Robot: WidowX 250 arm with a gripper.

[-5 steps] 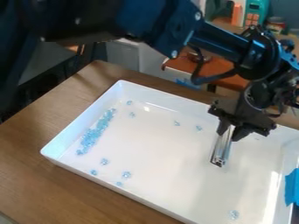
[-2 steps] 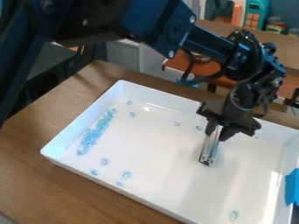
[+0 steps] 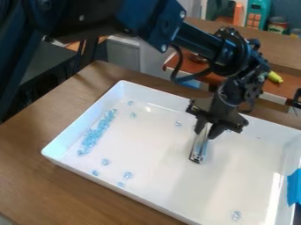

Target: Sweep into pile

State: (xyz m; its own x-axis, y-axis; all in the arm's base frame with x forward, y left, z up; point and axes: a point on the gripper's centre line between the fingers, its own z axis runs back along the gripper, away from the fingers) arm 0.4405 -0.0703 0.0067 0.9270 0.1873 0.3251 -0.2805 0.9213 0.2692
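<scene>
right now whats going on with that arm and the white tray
A black robot arm has a shiny metal bar gripped in its end effector, over the white tray. Light blue bits lie bunched in a strip at the view's left, while stray bits are scattered elsewhere, so the sweeping looks unfinished.

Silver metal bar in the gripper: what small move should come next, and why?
Probably a slight shift left across the white rectangular tray: the bar, held by the black gripper, has its lower end to the right of the elongated pale-blue pile.
</scene>
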